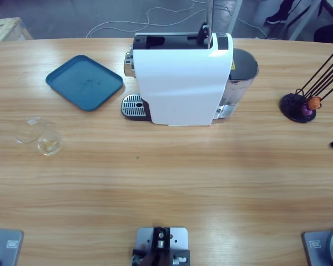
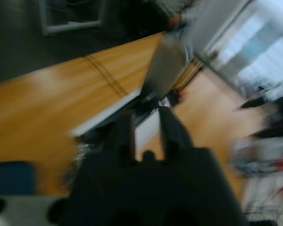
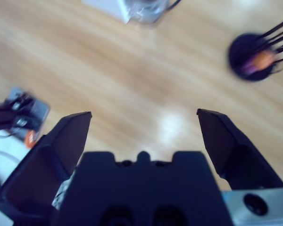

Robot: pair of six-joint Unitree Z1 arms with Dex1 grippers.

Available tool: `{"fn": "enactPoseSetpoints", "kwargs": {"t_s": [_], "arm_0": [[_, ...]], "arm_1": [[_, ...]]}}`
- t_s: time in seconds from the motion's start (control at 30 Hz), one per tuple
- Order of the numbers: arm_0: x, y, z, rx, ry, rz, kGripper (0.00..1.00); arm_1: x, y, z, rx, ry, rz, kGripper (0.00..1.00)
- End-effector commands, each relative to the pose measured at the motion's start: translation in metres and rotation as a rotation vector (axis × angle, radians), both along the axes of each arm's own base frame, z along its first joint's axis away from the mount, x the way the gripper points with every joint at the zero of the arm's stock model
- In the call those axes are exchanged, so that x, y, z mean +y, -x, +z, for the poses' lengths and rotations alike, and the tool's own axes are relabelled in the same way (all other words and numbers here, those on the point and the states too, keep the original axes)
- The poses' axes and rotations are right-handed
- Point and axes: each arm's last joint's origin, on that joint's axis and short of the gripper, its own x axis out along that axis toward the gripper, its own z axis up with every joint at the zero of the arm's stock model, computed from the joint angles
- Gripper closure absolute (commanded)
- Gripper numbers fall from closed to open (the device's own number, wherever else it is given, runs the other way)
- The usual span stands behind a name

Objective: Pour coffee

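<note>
From my remote station, the small clear glass tumbler (image 1: 40, 137) stands upright on the long wooden table (image 1: 172, 183), well left of the white coffee machine (image 1: 180, 80), nothing inside. My right gripper (image 3: 144, 117) gapes wide, empty; my left gripper (image 2: 146, 127) is nearly closed, holding nothing.

Grey floor (image 1: 72, 16) beyond wooden table (image 1: 172, 172)

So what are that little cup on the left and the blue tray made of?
The cup looks like clear glass: the wood grain shows through it, with bright glints on its rim. The tray looks like matt plastic, an even teal-blue with rounded moulded corners, though painted metal cannot be ruled out.
</note>
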Motion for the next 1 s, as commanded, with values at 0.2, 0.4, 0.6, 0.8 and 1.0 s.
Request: {"fn": "enactPoseSetpoints", "kwargs": {"t_s": [0.2, 0.4, 0.6, 0.8, 1.0], "arm_0": [[0.069, 0.084, -0.078, -0.184, -0.509, 0.078, 0.000], [0.069, 0.093, -0.088, -0.145, -0.552, 0.068, 0.000], [0.075, 0.097, -0.089, -0.070, -0.498, 0.126, 0.000], [0.071, 0.095, -0.091, -0.036, -0.484, 0.150, 0.000], [0.072, 0.096, -0.087, -0.041, -0.470, 0.152, 0.000]], "arm_1": [[-0.028, -0.012, -0.051, -0.341, 0.231, -0.368, 0.000], [-0.051, -0.046, -0.130, -0.259, 0.144, -0.701, 0.027], [-0.060, -0.067, -0.164, -0.246, 0.099, -0.781, 0.115], [-0.067, -0.069, -0.174, -0.310, 0.045, -0.788, 0.162], [-0.066, -0.072, -0.190, -0.329, 0.007, -0.782, 0.205]]}}
